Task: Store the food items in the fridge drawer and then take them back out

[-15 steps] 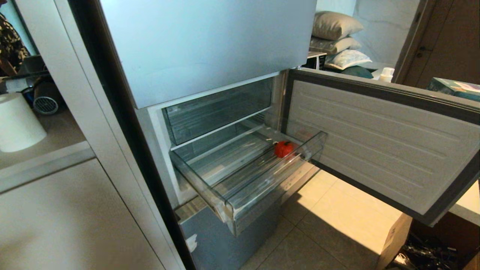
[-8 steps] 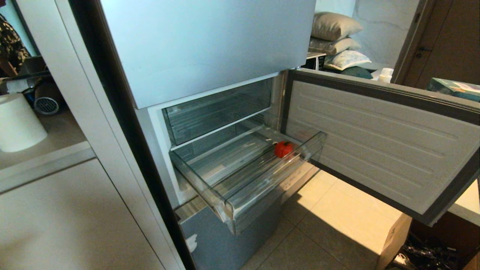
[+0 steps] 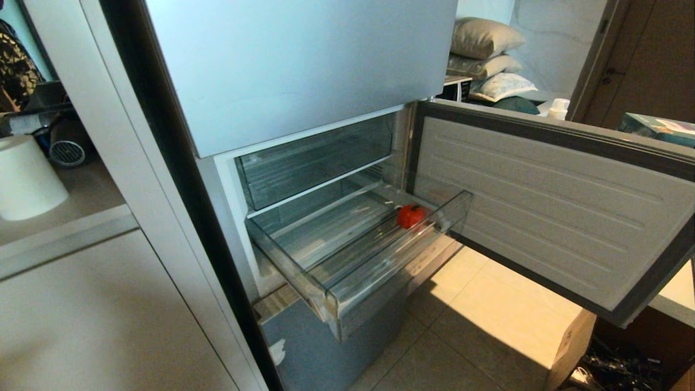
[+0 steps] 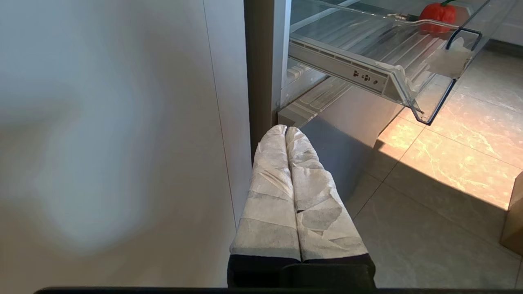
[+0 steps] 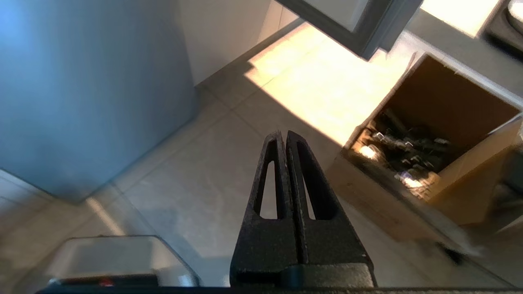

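Left gripper [image 4: 286, 130]: white-wrapped fingers pressed together, nothing held. It hangs low beside the left edge of the fridge [image 3: 304, 60], pointing at the fridge's lower front and the floor. It does not show in the head view.

Fridge drawer [image 3: 380, 274]: clear plastic bin, pulled out toward the near side and standing open. Its long axis runs from near left to far right, parallel to the fridge front. Seen from the left wrist, the drawer [image 4: 412, 92] lies above and to the right of the left gripper, well apart.

Food item [image 3: 410, 215]: one red, lobed bell pepper with a small green stem on top. It rests on the ribbed floor at the far right end of the drawer, close behind the clear front lip. No clear long axis; it sits upright, stem up. No other pieces are visible. In the left wrist view the same piece [image 4: 437, 13] sits at the drawer's far end, farthest from that gripper.

Fridge door [image 3: 548, 212]: swung open to the right of the drawer, inner face toward the robot.

Right gripper [image 5: 285, 136]: black fingers closed flat against each other, empty. It points down at the floor tiles near a cardboard box [image 5: 433, 143], below the open door. Neither the drawer nor the food item shows in its view.

Judgement: the piece lies toward the right end, so the right arm looks better placed to reach it; either gripper must rise and open first.
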